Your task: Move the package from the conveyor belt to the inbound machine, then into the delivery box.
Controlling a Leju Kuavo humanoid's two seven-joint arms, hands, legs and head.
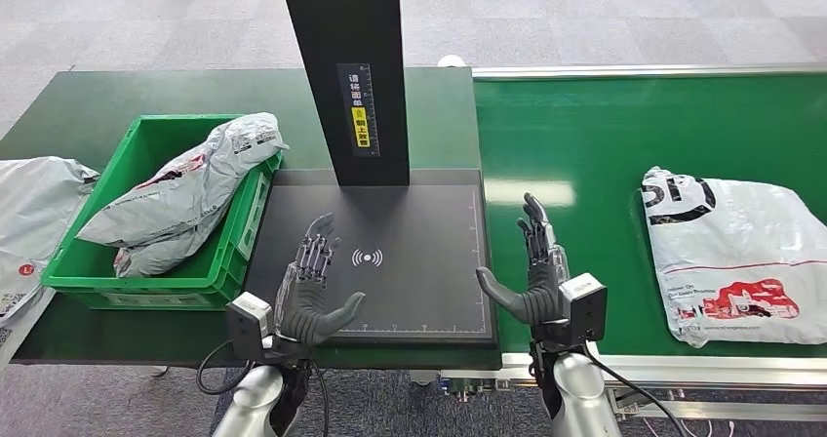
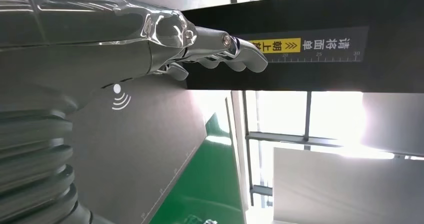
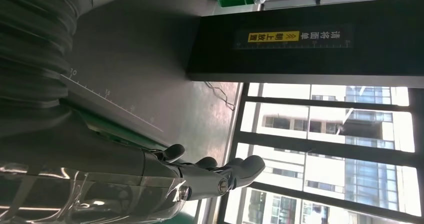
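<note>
Package [image 1: 729,258] sits on the conveyor belt [image 1: 585,144], off to the right | right hand [image 1: 534,271] way nearer, left hand [image 1: 310,286] over the scanner pad [image 1: 410,232] | both spread, empty

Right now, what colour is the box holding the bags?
Green box, clearest in the head view.

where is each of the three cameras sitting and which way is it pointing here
Head view: high on the robot, looking forward and down at the flat black scanning plate, green plastic crate, green conveyor belt and white printed plastic package; the open left hand and right hand show.
Left wrist view: behind the left hand, looking across the plate to the black upright post.
Right wrist view: behind the right hand, facing the same post.
Both wrist views share the post's yellow label.
</note>
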